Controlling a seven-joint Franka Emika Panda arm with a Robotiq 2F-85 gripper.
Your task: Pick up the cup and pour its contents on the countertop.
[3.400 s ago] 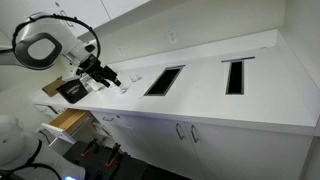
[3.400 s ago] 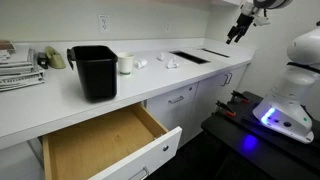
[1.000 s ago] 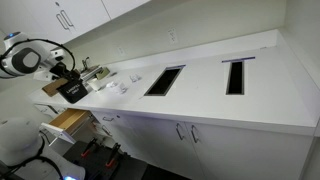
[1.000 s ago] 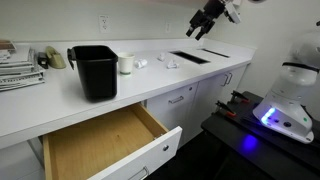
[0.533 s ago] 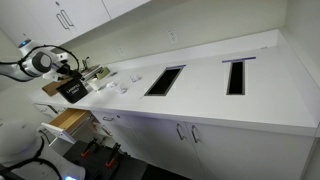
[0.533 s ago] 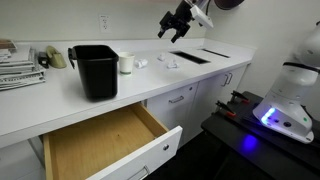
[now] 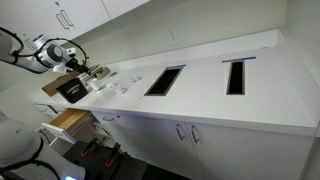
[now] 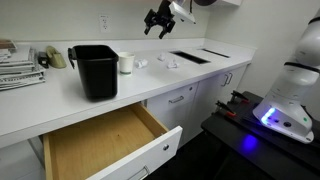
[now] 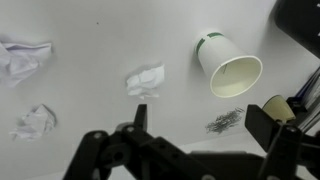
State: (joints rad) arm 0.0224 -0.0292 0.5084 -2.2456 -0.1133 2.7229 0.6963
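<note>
While the gripper hangs high above the long white countertop, its two dark fingers are spread wide apart and hold nothing; the wrist view shows them at the bottom edge of the picture with a few thin metal pieces between them.

The cup stands upright on the countertop, just beside a black bin. It lies to the upper right of the fingers in the wrist view. It is a small white paper cup with a thin green band near its base. Its open mouth faces the wrist camera, but what it holds cannot be made out. Three crumpled paper scraps lie scattered on the counter near it, and a small pile of thin metal pieces lies just below it. A wooden drawer stands pulled open under the counter.

Judging by its look, the cup is light and thin-walled. It would likely dent or crush under a firm squeeze and could tip or slide at a sideways nudge. The safest hold is probably across the side wall a little below the rolled rim, where the paper is stiffest, with a gentle close.

Compared with the exterior view of half a second ago, the gripper has travelled further along the counter toward the bin and now sits closer to the cup. The cup, bin, scraps and drawer have not moved.
</note>
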